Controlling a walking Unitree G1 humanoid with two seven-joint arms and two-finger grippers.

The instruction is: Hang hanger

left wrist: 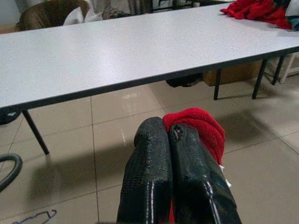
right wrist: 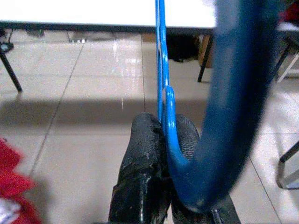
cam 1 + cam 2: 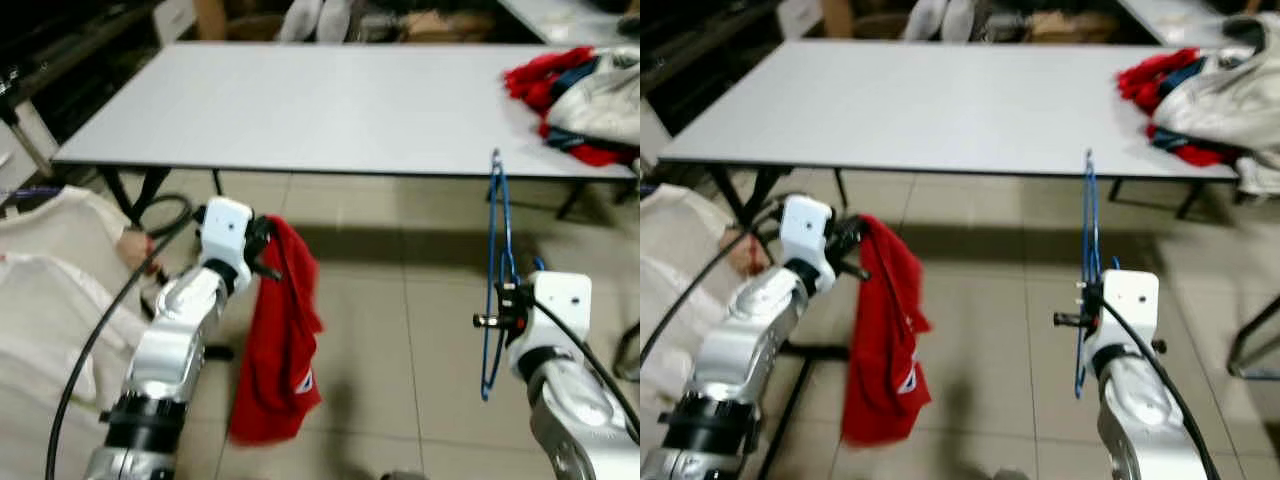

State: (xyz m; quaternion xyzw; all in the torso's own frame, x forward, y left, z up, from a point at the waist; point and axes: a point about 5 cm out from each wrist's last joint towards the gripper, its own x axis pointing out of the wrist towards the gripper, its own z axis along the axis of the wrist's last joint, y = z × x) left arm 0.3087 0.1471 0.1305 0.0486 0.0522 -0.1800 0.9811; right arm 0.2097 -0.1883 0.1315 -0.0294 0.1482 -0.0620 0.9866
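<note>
Our left gripper (image 1: 170,135) has its two black fingers pressed together on a fold of a red garment (image 3: 278,340), which hangs limp from the pinch down toward the tiled floor (image 3: 400,330). Our right gripper (image 2: 163,128) is also clamped narrow, its fingers squeezing the wire of a blue hanger (image 3: 496,270); in the wrist view the wire runs up between the pads and a thicker blue curve of the hanger crosses close to the lens.

The hanger stands nearly upright, edge-on to our eyes, its top reaching level with the near edge of the white table (image 3: 330,110) and its lower end dangling below the gripper. It is held in the air, well apart from the red garment.

Our left arm (image 3: 170,350) reaches forward and up from the lower left, wrist raised in front of the table edge, a black cable trailing beside it. Our right arm (image 3: 565,390) rises from the lower right with its wrist bent inward.

On the far right end of the table lies a heap of clothes (image 3: 580,95), red and pale grey. Pale cream fabric (image 3: 45,300) lies on the left, near the table's black legs.
</note>
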